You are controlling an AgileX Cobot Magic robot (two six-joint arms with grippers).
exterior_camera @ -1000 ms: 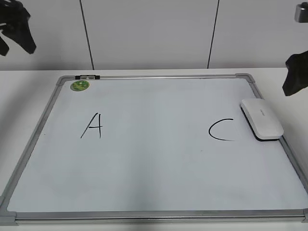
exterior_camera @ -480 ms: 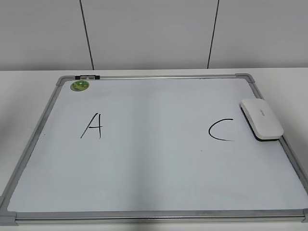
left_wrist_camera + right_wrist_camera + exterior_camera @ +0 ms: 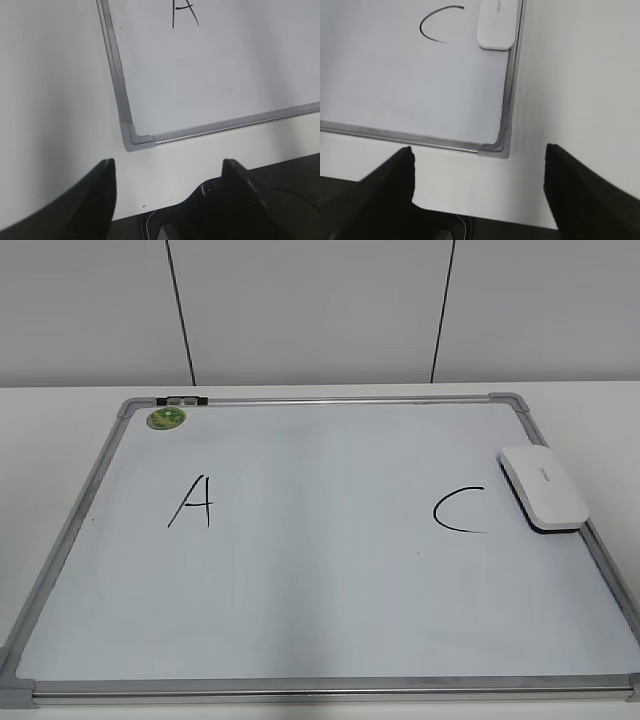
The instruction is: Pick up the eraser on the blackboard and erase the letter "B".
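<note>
Blackboard (image 3: 320,600) lying flat on white table (image 3: 60,410), silver frame, grey corners, filling most of exterior view; near-left corner visible in left wrist view, near-right corner in right wrist view. Wall behind pale, split by two dark vertical seams. Black "A" (image 3: 192,502) on left half, black "C" (image 3: 458,510) on right half, bare white patch between them with no letter "B" readable anywhere, so erase step judged already complete or target simply absent. Eraser (image 3: 544,488) lying on board at right edge, just beside "C", touching or overlapping frame, grey lettering up, dark felt down; also seen at top of right wrist view. Small green magnet (image 3: 166,418) at far-left corner, dark clip on top frame next to it. Neither arm in exterior view. Left gripper (image 3: 167,172) hovering off near-left corner over table edge, fingers spread wide, nothing between them. Right gripper (image 3: 480,160) hovering off near-right corner, fingers likewise wide apart, holding nothing. Step in hand judged as end-of-task rest pose, or else pre-pick standby. If pick still needed: right gripper forward over eraser, jaws across its short width, down, close, lift, then sweep across middle patch without touching "A" or "C". Risk: eraser pressed against frame, little room for outer finger.
</note>
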